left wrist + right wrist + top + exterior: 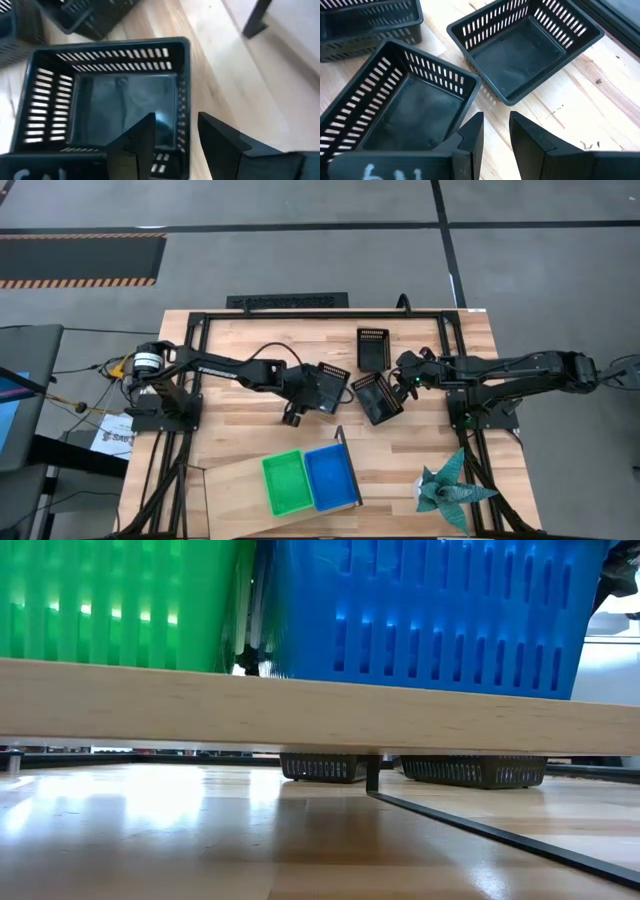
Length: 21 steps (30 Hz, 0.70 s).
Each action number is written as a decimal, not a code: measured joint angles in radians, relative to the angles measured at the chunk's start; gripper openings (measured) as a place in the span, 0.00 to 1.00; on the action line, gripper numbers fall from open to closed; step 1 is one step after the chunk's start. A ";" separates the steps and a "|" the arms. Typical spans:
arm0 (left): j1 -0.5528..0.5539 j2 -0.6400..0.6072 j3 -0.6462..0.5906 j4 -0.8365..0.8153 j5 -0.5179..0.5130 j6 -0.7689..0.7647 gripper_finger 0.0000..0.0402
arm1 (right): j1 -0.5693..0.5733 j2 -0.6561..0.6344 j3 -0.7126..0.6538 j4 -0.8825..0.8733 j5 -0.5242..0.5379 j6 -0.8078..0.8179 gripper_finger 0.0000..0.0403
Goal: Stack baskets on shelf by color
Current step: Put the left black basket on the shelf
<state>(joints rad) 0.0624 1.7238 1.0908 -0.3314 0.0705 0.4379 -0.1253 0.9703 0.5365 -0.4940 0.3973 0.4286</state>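
Three black baskets lie on the slatted tabletop: one [373, 348] farthest back, one [378, 397] in the middle, one [340, 383] left of it. My left gripper [322, 387] hangs open over the left basket [105, 105]. One finger [142, 137] is inside it and the other [217, 137] outside its side wall [182, 115]; I see no touch. My right gripper [496, 127] is open over bare wood beside the corner of the middle basket [405, 112]. A green basket [287, 483] and a blue basket [332, 477] sit on the shelf [235, 495].
The shelf's black upright [343, 448] rises at its far right corner. A teal potted plant stands at the near right. A black frame [200, 330] borders the table. In the low view the shelf plank [320, 705] fills the foreground, with two black baskets [320, 767] [475, 772] beyond.
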 joint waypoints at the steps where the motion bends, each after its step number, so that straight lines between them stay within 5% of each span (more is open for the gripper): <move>1: 0.000 0.005 0.001 0.006 0.008 -0.006 0.34 | 0.000 0.000 0.000 -0.003 0.000 0.000 0.29; 10: -0.005 0.069 0.001 0.004 0.055 -0.031 0.34 | 0.000 0.000 0.000 -0.004 -0.002 0.000 0.29; 15: -0.010 0.120 0.003 -0.004 0.000 -0.026 0.32 | 0.000 0.000 0.000 -0.013 -0.002 0.000 0.29; 21: -0.009 0.127 0.002 -0.024 -0.071 -0.064 0.14 | 0.001 0.000 0.000 -0.023 -0.003 0.000 0.29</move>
<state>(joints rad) 0.0536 1.8511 1.0931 -0.3554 -0.0002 0.3739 -0.1246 0.9703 0.5365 -0.5172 0.3946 0.4286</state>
